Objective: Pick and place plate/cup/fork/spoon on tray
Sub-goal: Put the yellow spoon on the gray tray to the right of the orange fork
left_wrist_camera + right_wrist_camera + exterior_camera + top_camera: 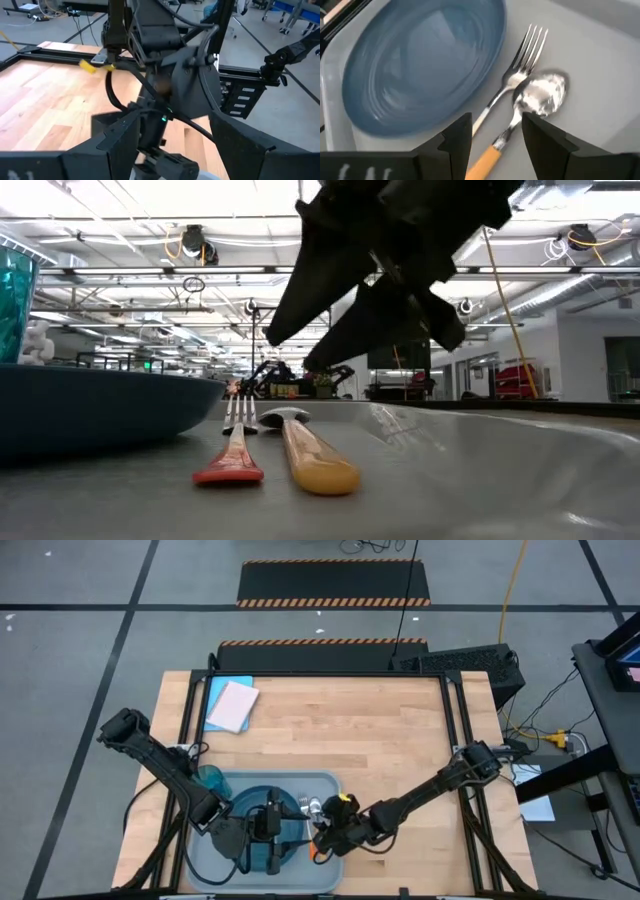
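The pale grey-blue tray (325,783) lies at the table's near edge. On it rest the dark teal-blue plate (425,65), the teal cup (210,778) at its far left corner, and the fork (520,82) and the spoon (540,95) side by side, right of the plate. My right gripper (492,142) is open above the spoon's orange handle (482,165). In the low view it (345,320) hangs clear above both utensils (270,455). My left gripper (175,150) is open and empty over the plate (262,802), facing the right arm.
A flat blue-and-pink rectangle (230,705) lies at the table's far left corner. Bare wood (380,740) stretches beyond the tray and to its right. The two grippers stand close together over the tray.
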